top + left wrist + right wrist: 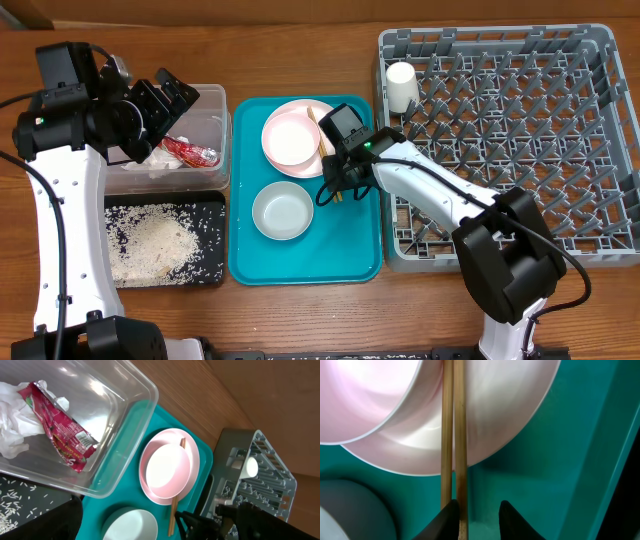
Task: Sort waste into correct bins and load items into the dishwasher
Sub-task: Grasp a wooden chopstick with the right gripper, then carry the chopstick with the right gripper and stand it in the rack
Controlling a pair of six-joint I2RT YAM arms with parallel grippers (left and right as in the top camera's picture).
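The pale pink plate (272,152) lies on a teal tray (300,265) with a small bowl (293,137) in it. A second bowl (282,211) sits nearer on the tray. The chopsticks (454,435) lean over the plate's right rim. My right gripper (479,520) is low over their near end, open, with one stick just inside its left finger (447,520) and bare tray in the gap. My left gripper (165,95) hangs open and empty over the clear tub (215,150), which holds the red wrapper (60,435) and white napkin (12,415). Rice (150,240) lies in the black tray (215,200).
The grey dish rack (560,120) fills the right side, with a white cup (402,85) upside down in its far left corner. The right arm reaches from the front edge across the rack's near left corner to the teal tray.
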